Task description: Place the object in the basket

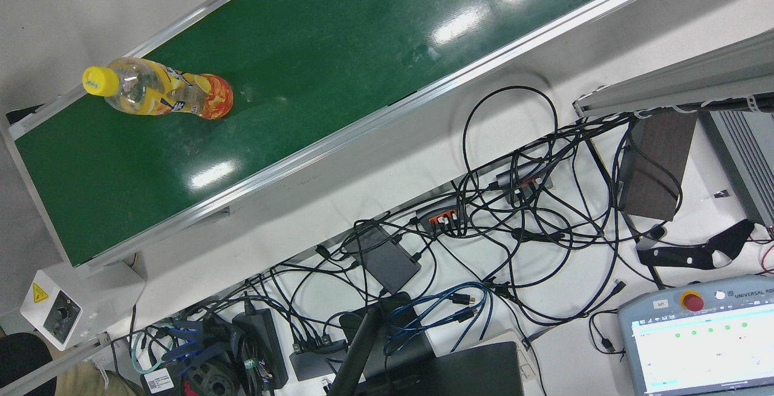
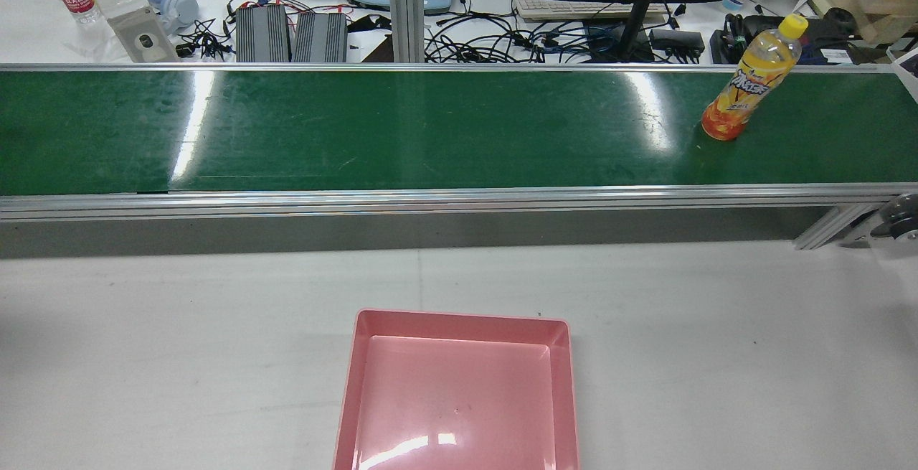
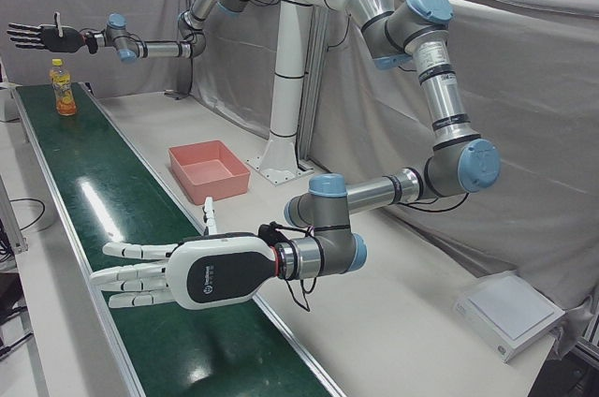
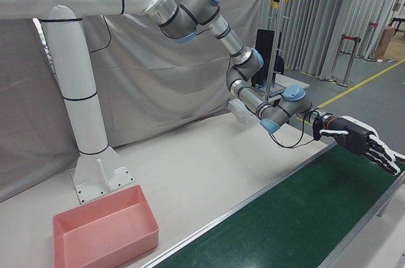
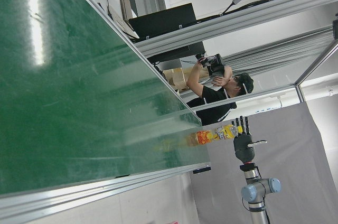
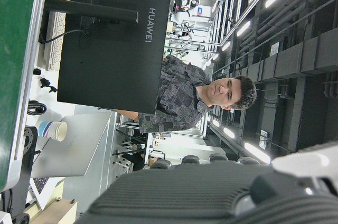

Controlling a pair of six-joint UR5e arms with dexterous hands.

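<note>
- An orange drink bottle [image 2: 749, 86] with a yellow cap stands upright on the green conveyor belt [image 2: 401, 129], toward its right end in the rear view.
- The pink basket [image 2: 459, 391] sits on the white bench [image 2: 717, 355], on the near side of the belt and well apart from the bottle.
- The left hand [image 3: 164, 272], white-shelled, hovers flat over the belt with its fingers spread, holding nothing.
- The right hand [image 4: 361, 141], black, is stretched out flat above the belt's other end near the bottle, fingers apart, empty.
- Cables [image 1: 514, 214] and a teach pendant [image 1: 701, 335] lie on the far desk.
</note>
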